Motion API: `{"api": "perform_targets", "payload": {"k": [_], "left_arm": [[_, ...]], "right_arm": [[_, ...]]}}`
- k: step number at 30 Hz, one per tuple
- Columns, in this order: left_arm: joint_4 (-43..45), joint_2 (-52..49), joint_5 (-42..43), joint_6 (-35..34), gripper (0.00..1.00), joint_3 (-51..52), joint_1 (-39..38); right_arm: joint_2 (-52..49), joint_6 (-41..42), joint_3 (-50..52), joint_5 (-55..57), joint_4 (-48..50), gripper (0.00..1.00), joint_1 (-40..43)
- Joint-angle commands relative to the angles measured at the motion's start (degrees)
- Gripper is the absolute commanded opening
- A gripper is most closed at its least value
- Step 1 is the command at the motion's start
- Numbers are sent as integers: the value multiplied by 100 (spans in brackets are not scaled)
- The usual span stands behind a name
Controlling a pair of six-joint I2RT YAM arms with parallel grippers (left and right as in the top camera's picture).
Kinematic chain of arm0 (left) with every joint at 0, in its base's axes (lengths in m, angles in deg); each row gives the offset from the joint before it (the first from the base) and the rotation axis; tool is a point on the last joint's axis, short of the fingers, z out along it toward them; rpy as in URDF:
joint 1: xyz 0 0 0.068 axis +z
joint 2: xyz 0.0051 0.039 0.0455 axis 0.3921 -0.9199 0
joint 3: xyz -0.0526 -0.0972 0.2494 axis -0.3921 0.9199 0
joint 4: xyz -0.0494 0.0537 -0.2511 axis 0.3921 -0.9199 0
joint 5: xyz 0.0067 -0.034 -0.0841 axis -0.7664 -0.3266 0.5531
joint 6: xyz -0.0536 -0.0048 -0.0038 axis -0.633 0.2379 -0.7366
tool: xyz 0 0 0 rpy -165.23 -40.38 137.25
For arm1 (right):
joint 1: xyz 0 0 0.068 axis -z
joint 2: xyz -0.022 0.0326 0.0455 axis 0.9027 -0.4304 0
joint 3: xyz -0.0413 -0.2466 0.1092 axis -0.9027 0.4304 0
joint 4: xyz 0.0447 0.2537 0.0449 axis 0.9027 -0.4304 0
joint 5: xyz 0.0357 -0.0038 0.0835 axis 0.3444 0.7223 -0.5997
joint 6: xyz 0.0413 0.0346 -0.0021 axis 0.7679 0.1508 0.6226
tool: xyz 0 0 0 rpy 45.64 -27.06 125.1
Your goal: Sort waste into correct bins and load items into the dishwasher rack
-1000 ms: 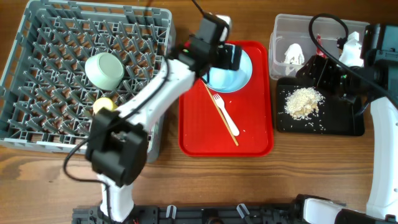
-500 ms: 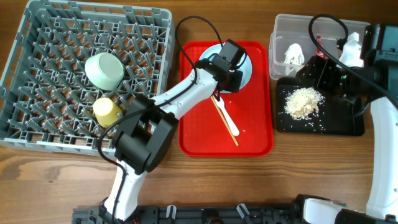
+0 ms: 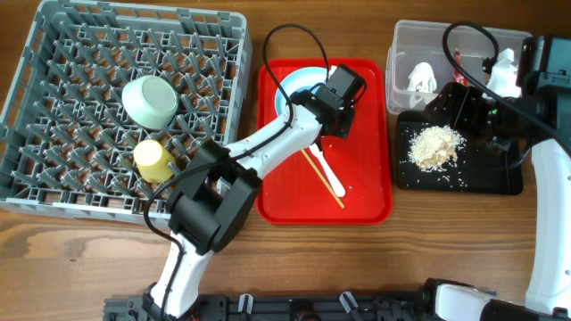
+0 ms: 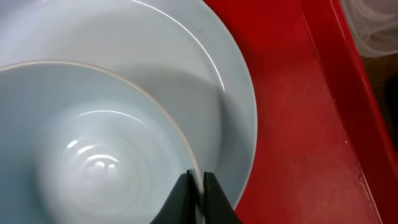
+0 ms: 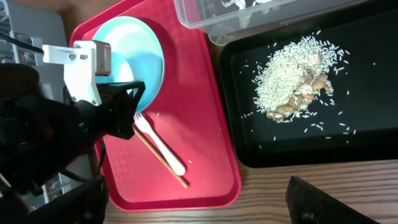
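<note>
Since the earlier frame the left arm has come down over the red tray [image 4: 298, 124]. The left pincer [image 4: 196, 180] is clenched on the rim of the pale blue bowl [image 4: 93, 155], which sits on the pale blue plate [image 4: 217, 81]. The right pincer [image 3: 451, 102] is released and empty beside the black tray [image 3: 500, 178]. Recommended: lift straight up with a firm grip, so the plate is not dragged along.

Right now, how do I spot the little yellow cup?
Find the big grey rack beside the red tray. In its near part, just below the pale green bowl, sits the small yellow cup. It is the only yellow thing, and smaller than the bowl.
</note>
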Motion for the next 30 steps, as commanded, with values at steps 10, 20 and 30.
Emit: {"api": "perform_targets", "payload": {"k": [10,20,30], "left_arm": [[-39,2133,4277,227,4,-103,2656],[761,1047,7403,70,4,-101,4854],[1067,87,7989,76,4,-101,5429]], "right_arm": [[26,-111,-63,-90,33,91,13],[26,-111,-63,-92,31,91,13],[26,-48,-61,-94,31,91,13]]}}
